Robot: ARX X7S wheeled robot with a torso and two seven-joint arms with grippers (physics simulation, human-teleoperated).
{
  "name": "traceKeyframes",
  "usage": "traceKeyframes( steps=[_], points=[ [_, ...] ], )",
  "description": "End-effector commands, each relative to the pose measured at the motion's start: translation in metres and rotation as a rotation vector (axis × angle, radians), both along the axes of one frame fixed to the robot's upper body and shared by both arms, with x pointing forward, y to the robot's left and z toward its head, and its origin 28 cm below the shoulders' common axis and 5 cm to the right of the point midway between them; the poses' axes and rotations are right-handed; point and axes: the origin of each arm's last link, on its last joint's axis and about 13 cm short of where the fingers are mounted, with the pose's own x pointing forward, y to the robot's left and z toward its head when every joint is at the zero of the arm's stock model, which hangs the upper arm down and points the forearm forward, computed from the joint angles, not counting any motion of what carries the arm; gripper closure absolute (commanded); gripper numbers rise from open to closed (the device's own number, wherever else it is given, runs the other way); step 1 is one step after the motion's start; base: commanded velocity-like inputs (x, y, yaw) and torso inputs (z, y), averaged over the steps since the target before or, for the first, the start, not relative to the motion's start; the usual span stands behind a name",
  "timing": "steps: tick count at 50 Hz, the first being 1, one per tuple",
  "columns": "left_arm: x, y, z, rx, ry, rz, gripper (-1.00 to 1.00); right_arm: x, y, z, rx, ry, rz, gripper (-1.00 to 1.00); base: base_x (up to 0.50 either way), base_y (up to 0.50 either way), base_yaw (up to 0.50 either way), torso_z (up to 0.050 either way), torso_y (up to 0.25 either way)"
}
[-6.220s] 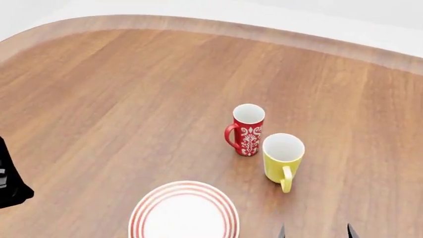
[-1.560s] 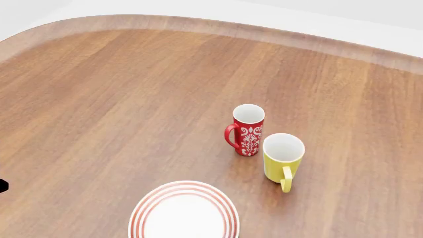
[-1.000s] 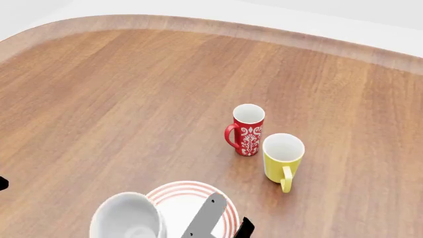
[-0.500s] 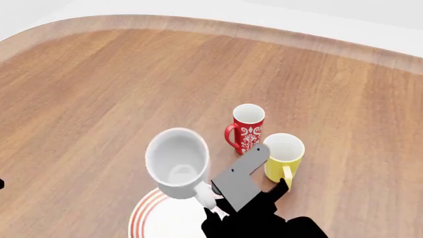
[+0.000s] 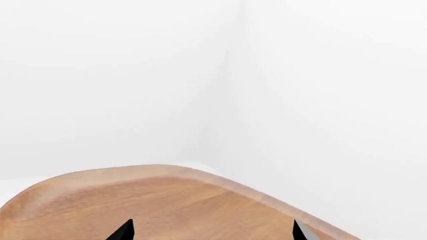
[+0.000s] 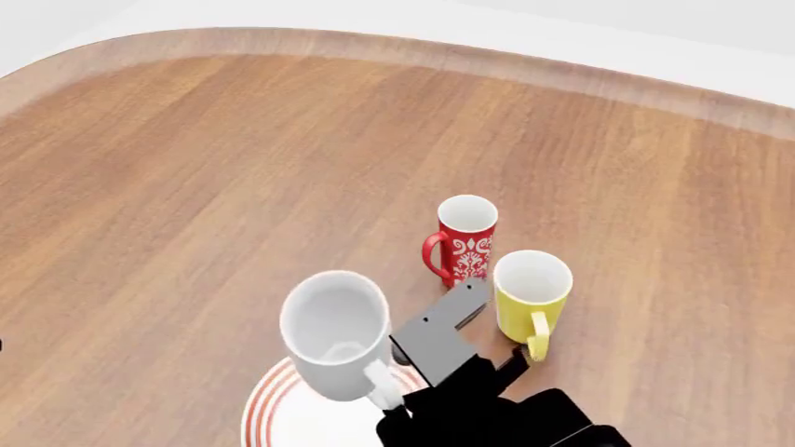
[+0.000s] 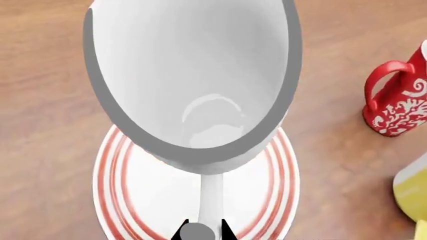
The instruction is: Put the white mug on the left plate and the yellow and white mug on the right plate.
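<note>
The white mug hangs tilted just above a red-ringed plate at the near edge of the head view. My right gripper is shut on its handle. In the right wrist view the mug fills the frame over the plate, with the gripper pinching the handle. Only this one plate shows; whether it is the left plate or the right plate I cannot tell. The yellow and white mug stands upright to the right, seen at the edge as. My left gripper is open and holds nothing.
A red mug with a white floral pattern stands just behind the yellow one, almost touching it, and shows in the right wrist view. The wooden table has a curved far edge against a white wall.
The right arm came into view carrying the white mug from the near left, swung it up over the plate, and in the last half second lowered it slightly.
</note>
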Motion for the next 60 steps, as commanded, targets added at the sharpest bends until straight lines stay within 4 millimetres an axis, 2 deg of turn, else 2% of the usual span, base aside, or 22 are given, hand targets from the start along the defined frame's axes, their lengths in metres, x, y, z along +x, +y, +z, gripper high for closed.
traceKeyframes(
  steps=[1, 11, 32, 54, 55, 60],
  points=[
    [0.000, 0.001, 0.000, -0.004, -0.001, 0.001, -1.00, 0.007, 0.005, -0.001, -0.015, 0.044, 0.037, 1.00, 0.00, 0.00, 0.00, 0.000, 0.000],
    [0.000, 0.001, 0.001, -0.007, -0.002, 0.004, -1.00, 0.015, 0.005, -0.004, -0.011, 0.072, 0.034, 1.00, 0.00, 0.00, 0.00, 0.000, 0.001],
    [-0.006, 0.003, 0.006, -0.012, -0.020, 0.012, -1.00, 0.019, 0.002, -0.017, -0.032, 0.144, 0.019, 1.00, 0.00, 0.00, 0.00, 0.000, 0.000],
    [-0.009, 0.002, 0.010, -0.015, -0.031, 0.010, -1.00, 0.025, 0.006, -0.018, -0.052, 0.154, 0.018, 1.00, 0.00, 0.00, 0.00, 0.000, 0.000],
    [-0.009, 0.002, 0.010, -0.014, -0.032, 0.009, -1.00, 0.025, 0.006, -0.018, -0.071, 0.147, 0.012, -1.00, 0.00, 0.00, 0.00, 0.000, 0.000],
    [-0.009, 0.002, 0.009, -0.018, -0.032, 0.011, -1.00, 0.018, 0.004, -0.014, -0.053, 0.134, 0.004, -1.00, 0.00, 0.00, 0.00, 0.000, 0.000]
  ],
)
